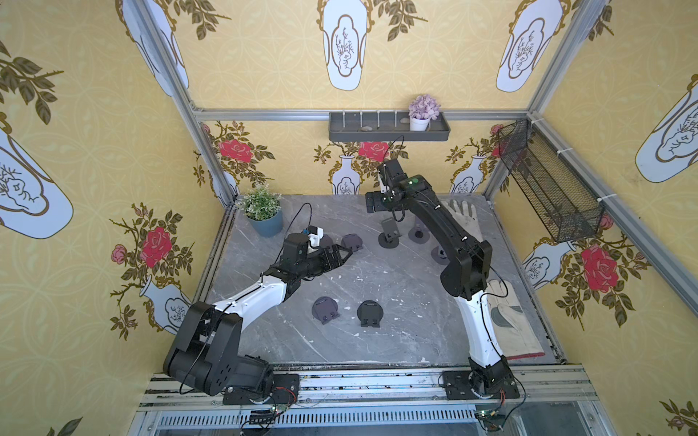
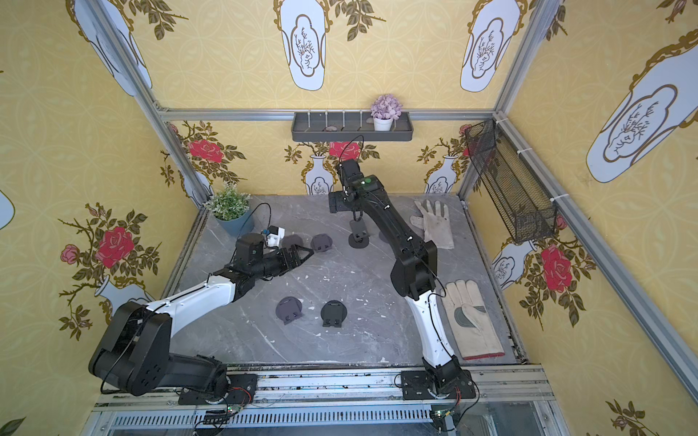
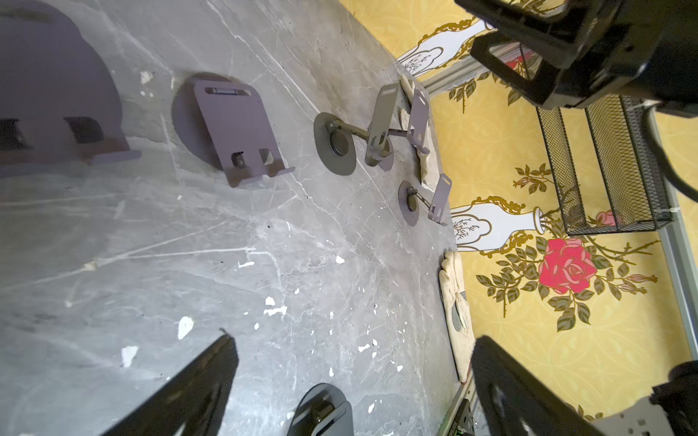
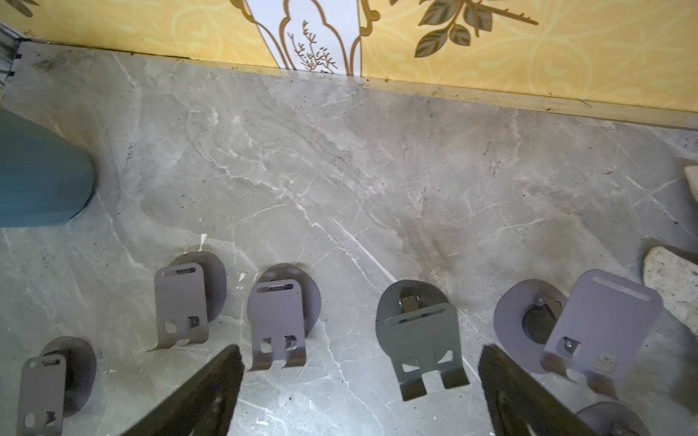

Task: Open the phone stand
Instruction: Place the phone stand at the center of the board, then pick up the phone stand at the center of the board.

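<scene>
Nearest the lens in both top views ran the mounting rail (image 1: 377,385) carrying both arms. Inspection found the left claw (image 1: 342,252) released, fingers (image 3: 196,385) spread and empty, held well up in the air near a folded phone stand (image 1: 352,242) lying on the tabletop (image 1: 396,287). The right claw (image 1: 379,203) was likewise released and gripped nothing; it hung above an opened stand (image 1: 389,234), whose plate stood raised on its arm. Another flat stand (image 1: 370,312) lay near the front edge, well apart from either claw. The stands appeared to be thin painted sheet metal: judged light, rigid and smooth, hence liable to skid across the tabletop when pushed. Best purchase was judged to be the hooked lip at the plate's free end, with the round base pinned by the other claw; otherwise a stiff hinge would likely lift the whole piece. The stand near the left claw was judged the next candidate for opening.
</scene>
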`<state>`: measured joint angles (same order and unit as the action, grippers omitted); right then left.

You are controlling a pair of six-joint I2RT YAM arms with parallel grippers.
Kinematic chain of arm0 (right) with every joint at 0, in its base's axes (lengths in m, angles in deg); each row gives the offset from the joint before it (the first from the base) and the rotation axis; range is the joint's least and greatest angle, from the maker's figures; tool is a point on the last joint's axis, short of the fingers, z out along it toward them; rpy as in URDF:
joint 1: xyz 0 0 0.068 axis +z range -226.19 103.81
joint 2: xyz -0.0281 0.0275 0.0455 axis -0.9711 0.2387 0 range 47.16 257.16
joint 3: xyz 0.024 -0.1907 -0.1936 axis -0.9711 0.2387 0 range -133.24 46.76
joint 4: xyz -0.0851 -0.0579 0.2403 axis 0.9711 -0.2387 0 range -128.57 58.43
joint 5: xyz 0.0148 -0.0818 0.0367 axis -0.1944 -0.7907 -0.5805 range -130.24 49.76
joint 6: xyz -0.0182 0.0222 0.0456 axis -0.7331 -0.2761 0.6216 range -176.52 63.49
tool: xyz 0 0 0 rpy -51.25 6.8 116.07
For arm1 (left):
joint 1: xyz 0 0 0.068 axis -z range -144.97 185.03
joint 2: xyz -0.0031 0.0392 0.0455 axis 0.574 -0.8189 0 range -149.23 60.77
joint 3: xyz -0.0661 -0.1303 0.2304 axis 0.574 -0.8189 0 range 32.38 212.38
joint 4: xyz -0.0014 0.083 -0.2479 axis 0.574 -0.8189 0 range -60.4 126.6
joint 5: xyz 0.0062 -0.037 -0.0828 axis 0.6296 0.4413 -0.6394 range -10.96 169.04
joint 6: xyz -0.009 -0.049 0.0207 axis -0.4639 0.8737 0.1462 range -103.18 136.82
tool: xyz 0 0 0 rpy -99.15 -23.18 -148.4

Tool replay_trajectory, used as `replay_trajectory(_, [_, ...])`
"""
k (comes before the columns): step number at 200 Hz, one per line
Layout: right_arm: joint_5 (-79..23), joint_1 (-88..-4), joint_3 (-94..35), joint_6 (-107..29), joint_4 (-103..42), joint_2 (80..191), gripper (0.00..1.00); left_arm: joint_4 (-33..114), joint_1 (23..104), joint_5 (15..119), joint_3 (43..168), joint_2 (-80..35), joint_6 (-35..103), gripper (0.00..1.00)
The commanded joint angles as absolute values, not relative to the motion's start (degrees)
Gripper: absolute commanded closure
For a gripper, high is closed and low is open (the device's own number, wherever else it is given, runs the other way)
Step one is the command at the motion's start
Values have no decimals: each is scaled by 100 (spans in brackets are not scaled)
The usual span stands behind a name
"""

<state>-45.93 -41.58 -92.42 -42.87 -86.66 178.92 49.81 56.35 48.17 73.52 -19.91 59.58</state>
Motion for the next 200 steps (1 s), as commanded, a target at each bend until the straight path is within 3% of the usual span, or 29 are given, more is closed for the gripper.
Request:
replay_trajectory(1, [-4660, -3961, -9203, -4283, -8466, 17837, 2, 4653, 5572, 4999, 7371, -1865, 5673, 1])
replay_trajectory(167, [-4402, -3220, -8554, -4157, -8000, 18691, 0, 3636, 5357, 5675, 6449, 82, 5692, 1])
replay_trajectory(200, [-4349, -3198, -8414, -4138, -8005, 18878, 4, 3566, 5357, 5715, 6280, 344, 5759, 1])
